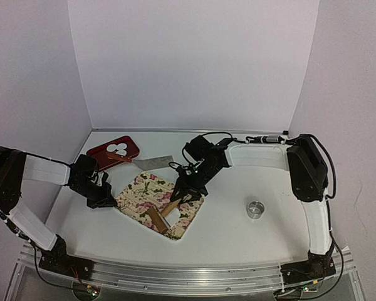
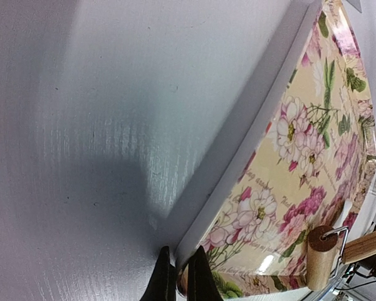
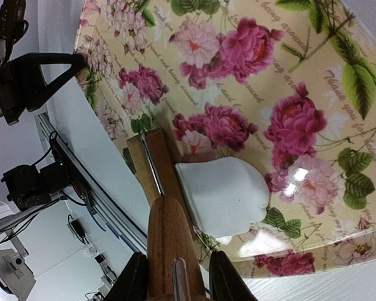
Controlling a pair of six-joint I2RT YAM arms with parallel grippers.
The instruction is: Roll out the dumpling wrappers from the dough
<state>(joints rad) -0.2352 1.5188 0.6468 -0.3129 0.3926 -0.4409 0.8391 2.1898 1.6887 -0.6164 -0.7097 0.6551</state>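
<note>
Top external, then my two wrists: tray pinned, pin at the dough

Top external: my left gripper (image 1: 106,202) sits at the left edge of the floral tray (image 1: 144,188), and my right gripper (image 1: 185,192) reaches in from the far side to hold the rolling pin (image 1: 158,219) by its handle. The dumpling wrappers (image 1: 119,148) lie on the red tray (image 1: 100,154) at the back left, well apart from the rolling. The metal ring (image 1: 255,209) stands alone to the right, and a scraper (image 1: 153,163) lies behind the floral tray.

Left wrist: my jaws are pressed together on the tray's thin rim. I judge this grip is there to stop the tray sliding when the pin pushes.

Right wrist: my jaws are clamped on the wooden handle, one finger (image 3: 135,279) on each side. The dough (image 3: 222,194) lies on the tray as a flattened white piece just beside the pin's barrel. It is thick and uneven, so I judge more passes are needed before cutting
</note>
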